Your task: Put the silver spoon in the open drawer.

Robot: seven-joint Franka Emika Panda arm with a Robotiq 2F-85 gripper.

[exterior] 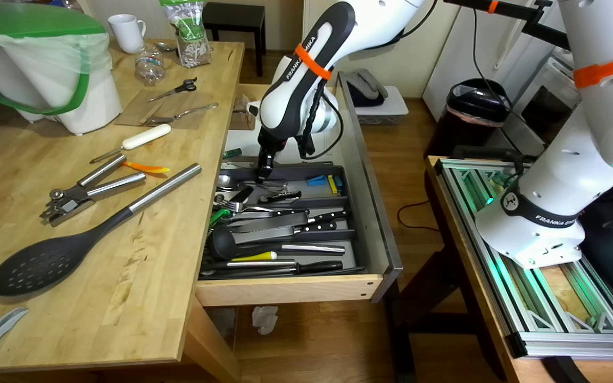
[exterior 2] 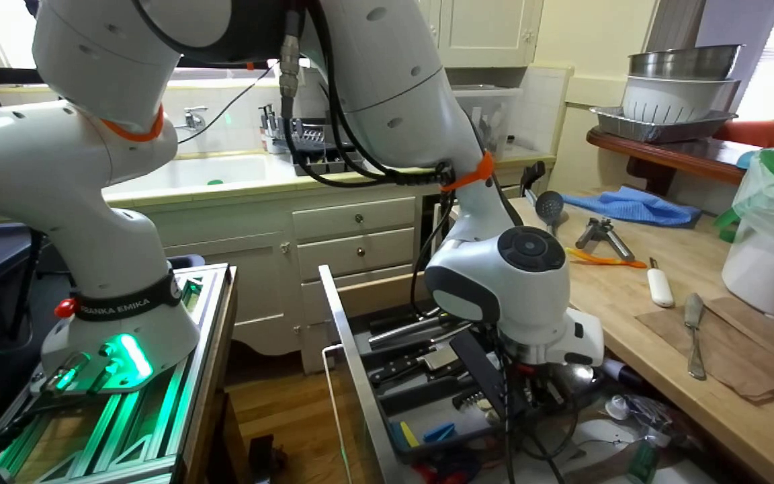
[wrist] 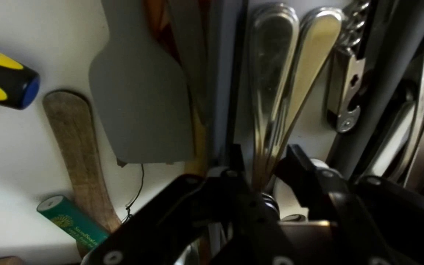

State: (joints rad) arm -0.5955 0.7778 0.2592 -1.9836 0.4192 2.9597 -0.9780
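Note:
The open drawer (exterior: 290, 290) has pale wood sides and a dark divided tray crowded with utensils; it also shows in an exterior view (exterior 2: 350, 366). My gripper (exterior: 265, 174) is lowered into the drawer, over the tray's far compartment. In the wrist view my gripper (wrist: 265, 149) is open, with its fingers either side of two slim polished silver handles (wrist: 274, 55). The lower ends of these handles are hidden behind the gripper, so I cannot tell which belongs to the silver spoon. A round silver spoon bowl (exterior: 225, 182) shows in the tray near the gripper.
A grey spatula (wrist: 142, 92), a wooden handle (wrist: 76, 147) and a green tube (wrist: 72, 221) lie beside the tray. A tray divider (wrist: 221, 73) stands close to the left finger. A corkscrew (wrist: 346, 81) lies right. The wooden tabletop (exterior: 141, 298) overhangs the drawer's side.

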